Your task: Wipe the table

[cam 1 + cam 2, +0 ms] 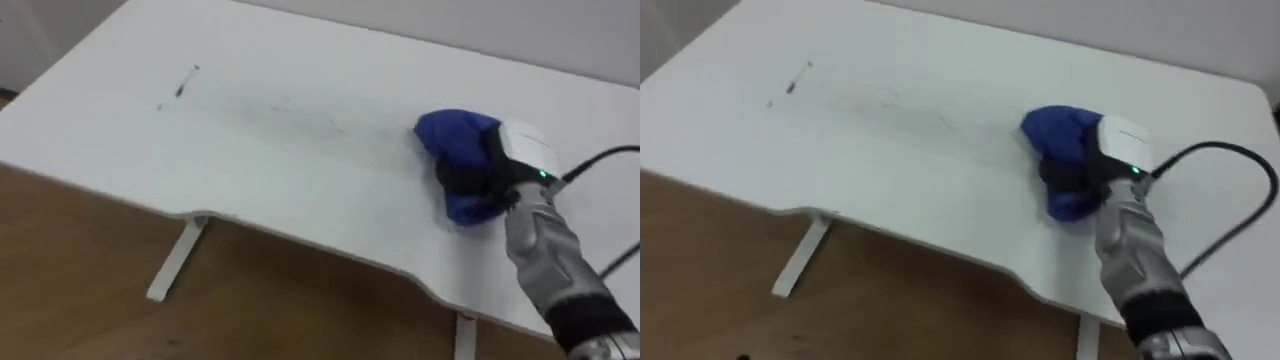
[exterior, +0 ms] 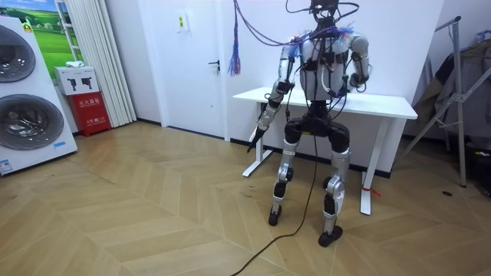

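Our right hand (image 1: 468, 172) clutches a bunched blue cloth (image 1: 455, 130) on the white rectangular tabletop (image 1: 250, 180); small dark marks (image 1: 186, 84) lie well apart.

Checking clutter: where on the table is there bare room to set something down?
Bare: the wide middle of the table between the dark marks and the blue cloth, and the near edge. Crowded only at the cloth, held in the right hand.

Right hand (image 1: 478, 172) half buried in blue cloth (image 1: 452, 133); right end of table (image 1: 300, 180) past the edge.
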